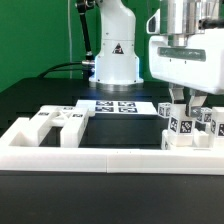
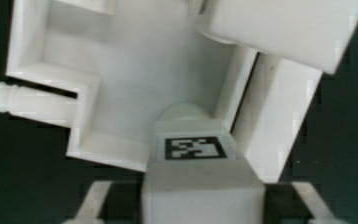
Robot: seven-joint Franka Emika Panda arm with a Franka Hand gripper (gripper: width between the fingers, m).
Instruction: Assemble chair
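Note:
My gripper (image 1: 187, 104) hangs low over a cluster of white tagged chair parts (image 1: 192, 128) at the exterior view's right. In the wrist view my gripper (image 2: 202, 205) has its two fingers (image 2: 101, 200) on either side of a white chair piece with a marker tag (image 2: 197, 148), and the dark pads seem to touch its sides. Beyond it lies a larger flat white chair part (image 2: 105, 70) with a round peg (image 2: 12, 98) sticking out. More white chair parts (image 1: 58, 120) lie at the exterior view's left.
The marker board (image 1: 120, 106) lies at mid-table in front of the arm's white base (image 1: 115, 60). A long white ledge (image 1: 100, 155) runs along the front. The table is black.

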